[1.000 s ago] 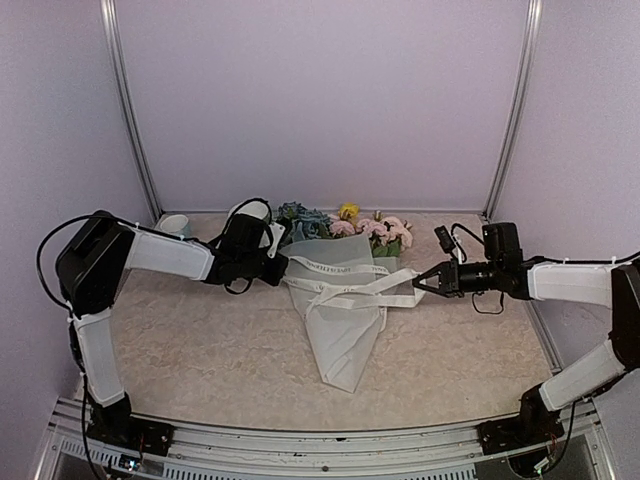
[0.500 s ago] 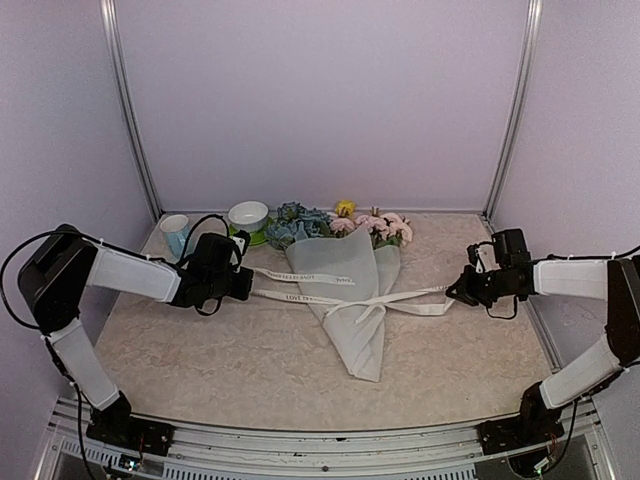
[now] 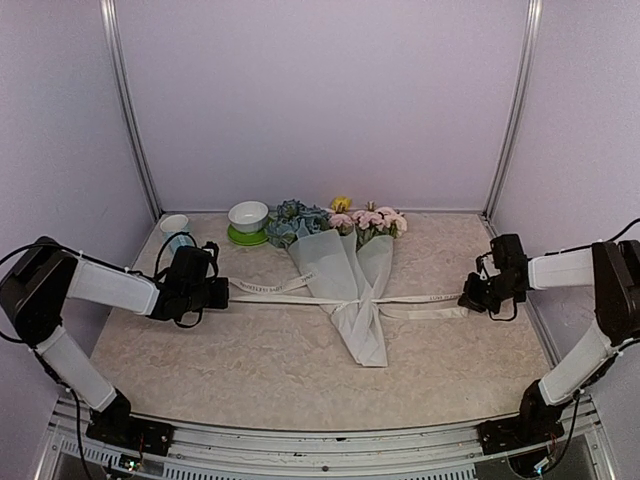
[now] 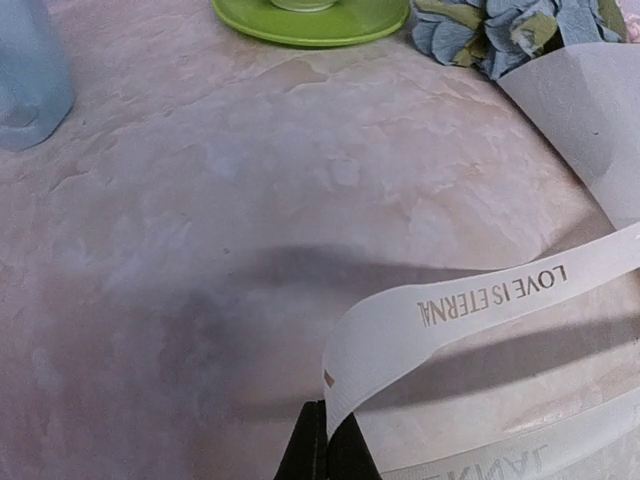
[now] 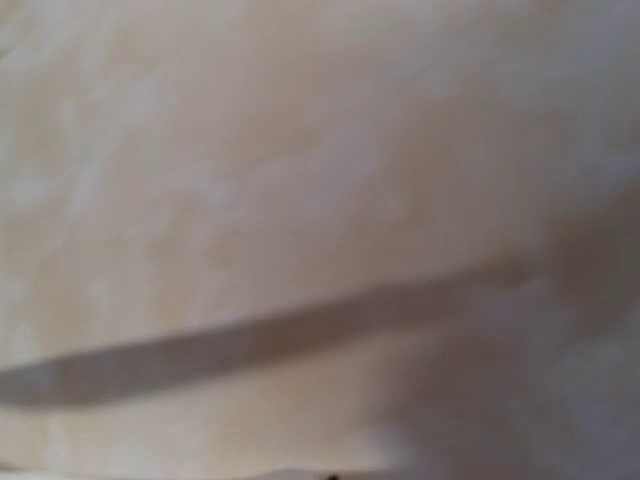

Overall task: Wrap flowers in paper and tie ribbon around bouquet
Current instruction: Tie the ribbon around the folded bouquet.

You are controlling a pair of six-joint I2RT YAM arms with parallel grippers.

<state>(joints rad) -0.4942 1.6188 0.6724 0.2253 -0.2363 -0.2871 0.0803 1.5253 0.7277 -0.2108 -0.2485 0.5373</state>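
Observation:
The bouquet lies mid-table: a white paper (image 3: 350, 285) cone with blue, pink and yellow flowers (image 3: 335, 218) at its far end. The cream ribbon (image 3: 425, 299) crosses the cone's narrow part and runs out to both sides. My left gripper (image 3: 224, 291) is shut on the ribbon's left end. In the left wrist view the lettered ribbon (image 4: 480, 300) curls up out of the closed gripper (image 4: 327, 445), with paper (image 4: 590, 110) and blue flowers (image 4: 500, 30) at the top right. My right gripper (image 3: 467, 302) is shut at the ribbon's right end. The right wrist view is a blur of table.
A white bowl (image 3: 247, 214) on a green saucer (image 3: 243, 239) and a pale blue cup (image 3: 175, 226) stand at the back left, just beyond the left arm. The saucer (image 4: 310, 15) and cup (image 4: 30, 70) also show in the left wrist view. Purple walls enclose the table.
Both arms have moved outward, away from the bouquet, each with its ribbon end. The loose ribbon loops have drawn into a near-straight line across the cone, which has narrowed and shifted.

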